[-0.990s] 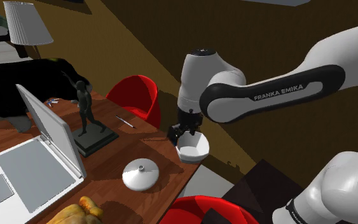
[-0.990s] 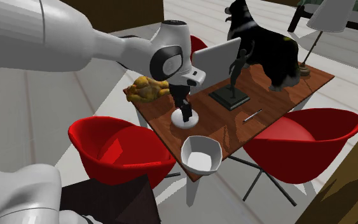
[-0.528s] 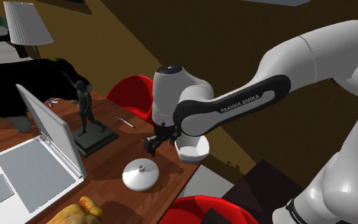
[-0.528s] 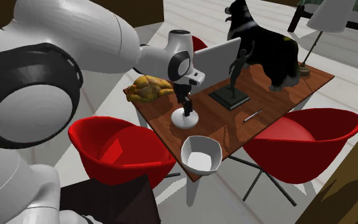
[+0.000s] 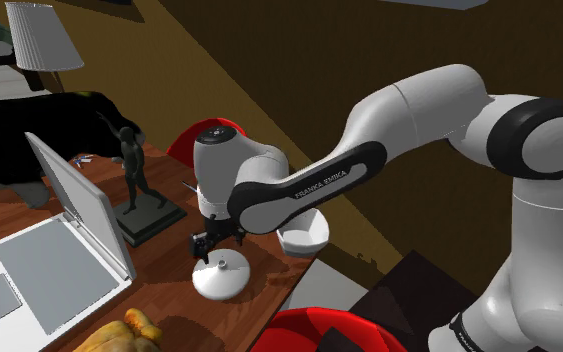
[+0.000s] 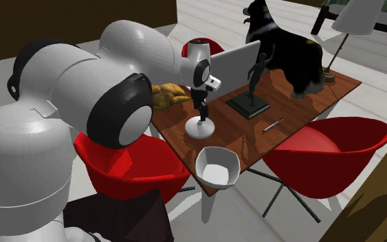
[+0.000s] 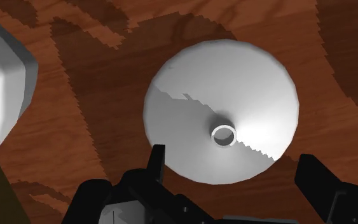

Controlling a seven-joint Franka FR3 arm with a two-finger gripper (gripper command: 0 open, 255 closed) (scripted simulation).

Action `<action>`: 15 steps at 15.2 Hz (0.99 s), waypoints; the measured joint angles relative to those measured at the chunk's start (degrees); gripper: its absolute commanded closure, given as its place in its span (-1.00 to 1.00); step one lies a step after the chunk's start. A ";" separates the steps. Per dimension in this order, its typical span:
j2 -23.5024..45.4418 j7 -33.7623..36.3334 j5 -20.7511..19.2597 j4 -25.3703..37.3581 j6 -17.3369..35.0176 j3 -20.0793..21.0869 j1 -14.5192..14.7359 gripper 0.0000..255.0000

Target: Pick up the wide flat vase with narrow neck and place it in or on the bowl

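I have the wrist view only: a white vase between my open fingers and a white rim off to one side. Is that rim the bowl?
Observer: Yes. In the shoulder view the bowl stands upright at the table's corner, on that view's right of the vase.
Operator: What stands near the gripper on the other side?
Observer: An open laptop is on the shoulder view's left of the gripper, with a dark figurine beyond it. Both are apart from the vase.
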 measured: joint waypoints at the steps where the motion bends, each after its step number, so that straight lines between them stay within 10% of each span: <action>1: 1.00 0.25 -0.45 0.62 0.26 -0.29 0.34 -1.00; 13: 4.17 1.58 -2.37 0.02 3.71 -1.51 1.26 -1.00; 14: 4.17 1.58 -2.37 0.02 3.71 -1.51 1.26 1.00; 15: 4.17 1.58 -2.37 0.02 3.71 -1.51 1.26 1.00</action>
